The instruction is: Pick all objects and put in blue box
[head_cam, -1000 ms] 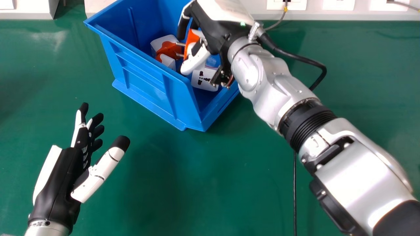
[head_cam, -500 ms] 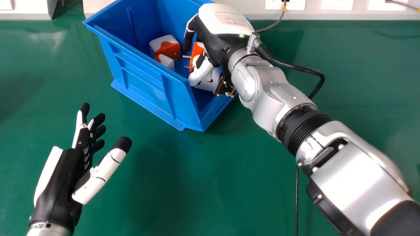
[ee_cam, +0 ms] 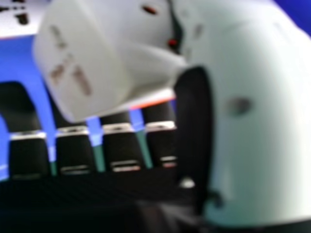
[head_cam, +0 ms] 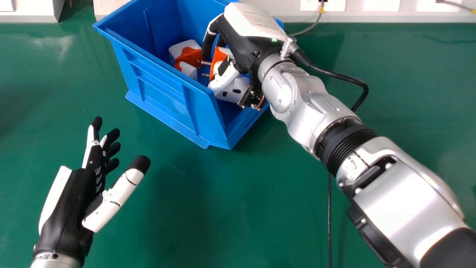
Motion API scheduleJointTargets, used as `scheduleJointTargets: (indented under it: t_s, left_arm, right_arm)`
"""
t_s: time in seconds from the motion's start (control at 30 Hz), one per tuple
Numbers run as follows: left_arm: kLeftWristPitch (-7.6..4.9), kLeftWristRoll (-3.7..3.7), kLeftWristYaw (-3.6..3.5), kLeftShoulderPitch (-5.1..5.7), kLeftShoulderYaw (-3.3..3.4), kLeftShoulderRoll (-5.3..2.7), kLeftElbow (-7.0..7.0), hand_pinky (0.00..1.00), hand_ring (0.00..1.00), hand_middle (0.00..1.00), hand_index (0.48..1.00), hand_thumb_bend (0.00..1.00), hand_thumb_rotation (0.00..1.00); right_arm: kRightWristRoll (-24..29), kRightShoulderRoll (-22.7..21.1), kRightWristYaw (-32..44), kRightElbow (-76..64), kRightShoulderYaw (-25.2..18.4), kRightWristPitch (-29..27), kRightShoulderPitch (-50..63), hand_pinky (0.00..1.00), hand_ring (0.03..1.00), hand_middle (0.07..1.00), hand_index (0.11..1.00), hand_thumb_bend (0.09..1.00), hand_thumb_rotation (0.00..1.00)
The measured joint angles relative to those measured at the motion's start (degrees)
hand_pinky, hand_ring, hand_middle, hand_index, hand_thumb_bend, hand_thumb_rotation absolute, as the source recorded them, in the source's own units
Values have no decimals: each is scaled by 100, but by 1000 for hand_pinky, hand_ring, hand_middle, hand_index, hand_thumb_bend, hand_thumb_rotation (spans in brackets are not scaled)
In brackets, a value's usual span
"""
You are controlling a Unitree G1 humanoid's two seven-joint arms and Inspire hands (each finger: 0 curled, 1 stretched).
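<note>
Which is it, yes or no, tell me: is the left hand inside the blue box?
No, the left hand is open over the green table, outside the blue box.

- Head view: from the robot's head, looking forward and down across the green desk (head_cam: 230, 197), far enough back to frame the blue box (head_cam: 163, 93).
- Right hand view: from the right hand (head_cam: 248, 50), facing its fingers and the box interior, close on a plug adapter (ee_cam: 90, 73).
- Both share hand, adapter and box.

Green table (head_cam: 238, 208), 2 grey cables (head_cam: 315, 24)
</note>
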Motion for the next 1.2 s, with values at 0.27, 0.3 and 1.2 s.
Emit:
scheduleJointTargets:
  t_s: [0.27,0.3,1.2]
  left_arm:
    - [164,18,42,-60,-51,-4,-31,920,962,978,950,729,686]
    - [168,24,64,-70,-52,-4,-31,920,962,978,950,729,686]
    - [179,55,122,-572,-120,-12,381,922,965,977,953,668,641]
  right_arm:
    - [-186,-130,39,0,155,-94,2,734,910,957,924,609,63]
    - [-181,-138,39,0,146,-97,3,734,910,957,924,609,63]
    - [737,-811,-225,-3093,-986,-1115,2243,797,967,998,947,370,28]
